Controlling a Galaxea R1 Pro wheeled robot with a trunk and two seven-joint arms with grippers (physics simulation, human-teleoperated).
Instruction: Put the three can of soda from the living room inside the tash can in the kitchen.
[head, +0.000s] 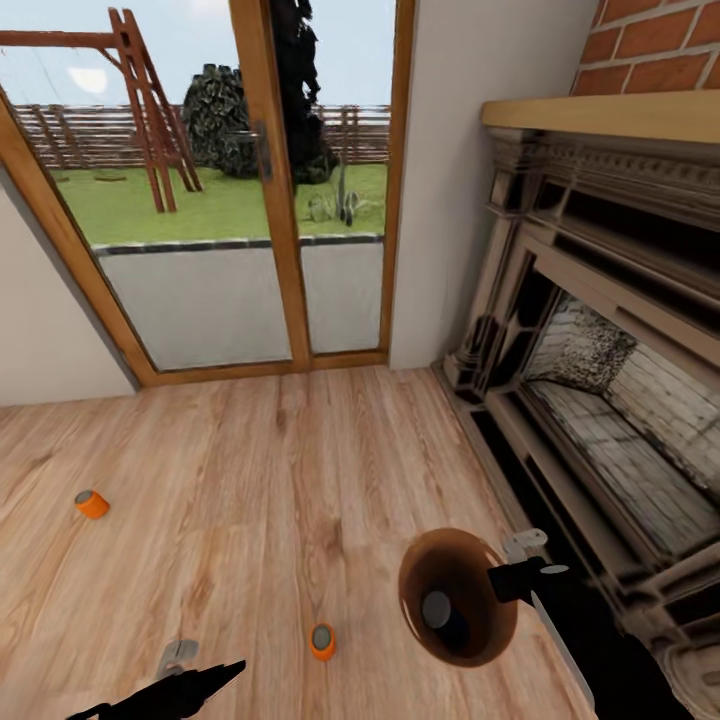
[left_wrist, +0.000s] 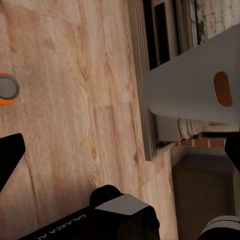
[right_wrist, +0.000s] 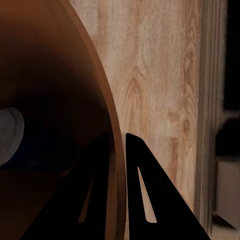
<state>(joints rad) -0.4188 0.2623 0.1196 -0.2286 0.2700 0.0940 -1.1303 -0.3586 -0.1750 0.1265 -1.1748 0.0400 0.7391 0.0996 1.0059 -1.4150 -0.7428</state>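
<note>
I am in the living room, head camera looking down at the light wood floor (head: 260, 480). Ahead stands a glazed wooden door (head: 270, 200) with a lawn and a wooden frame outside; along the floor's right edge runs the ornate fireplace (head: 600, 350), with brick above its mantel.

The tash can (head: 458, 598) hangs over the floor near the fireplace base, tipped so I see into its brown inside. My right hand (head: 512, 580) has it by the rim: in the right wrist view one dark finger (right_wrist: 142, 195) lies outside the brown wall (right_wrist: 65, 100) and the other inside, pinching the rim between them. The left wrist view shows the bin's pale grey outside (left_wrist: 195, 85) with an orange oval mark on it.

A can of soda (head: 437, 610) lies inside the bin, grey top toward me; in the right wrist view its body (right_wrist: 40, 145) looks dark blue.

One orange can (head: 322, 641) stands on the floor near the lower edge of my view, left of the bin and just ahead of my left hand (head: 205, 680). The left wrist view catches that can (left_wrist: 7, 89) too. Whether the left hand's fingers are spread or pressed together, I cannot tell.

The second orange can (head: 91, 503) stands upright well apart, toward the floor's left edge.
</note>
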